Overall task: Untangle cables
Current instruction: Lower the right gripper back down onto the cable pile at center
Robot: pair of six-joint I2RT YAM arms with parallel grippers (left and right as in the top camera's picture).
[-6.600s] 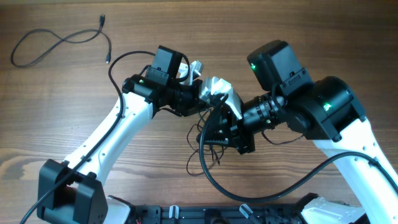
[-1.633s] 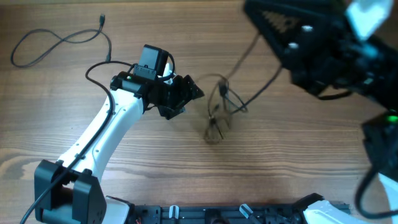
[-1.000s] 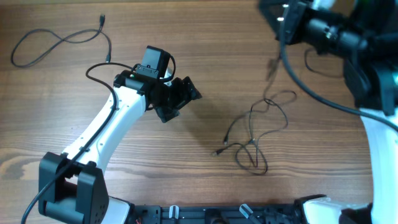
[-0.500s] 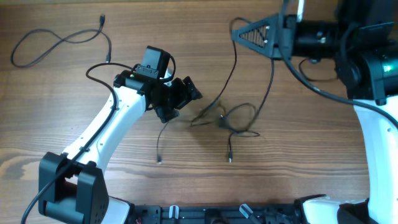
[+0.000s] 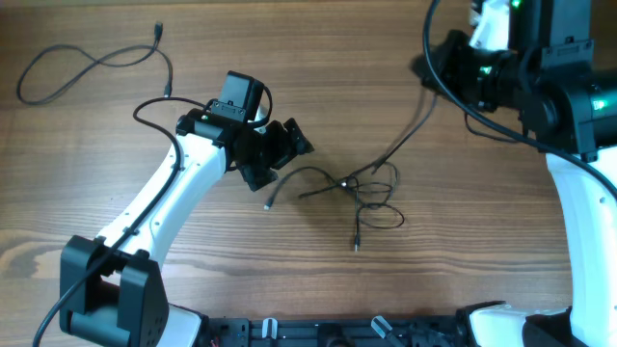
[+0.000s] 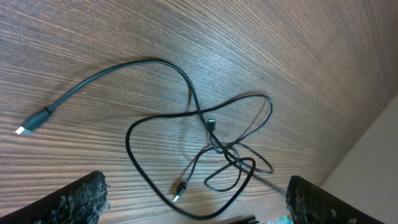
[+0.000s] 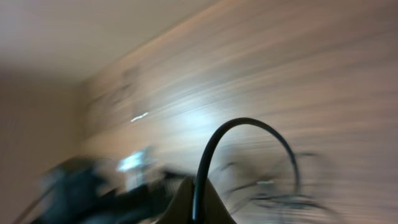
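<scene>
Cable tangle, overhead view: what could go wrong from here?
1. The right gripper is shut on a strand leading into the knot; pulling on it may cinch the knot tighter.
2. The left gripper is open and holds nothing, so the knot may simply drag along.
3. The right wrist view is motion-blurred; the thin strand could slip out.

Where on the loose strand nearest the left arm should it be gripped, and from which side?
Just behind the plug, where the strand lies flat and alone on the table, well clear of the knot. Come straight down with the open left end effector, jaws across the strand; nearer the knot it would likely pinch more than one.
</scene>
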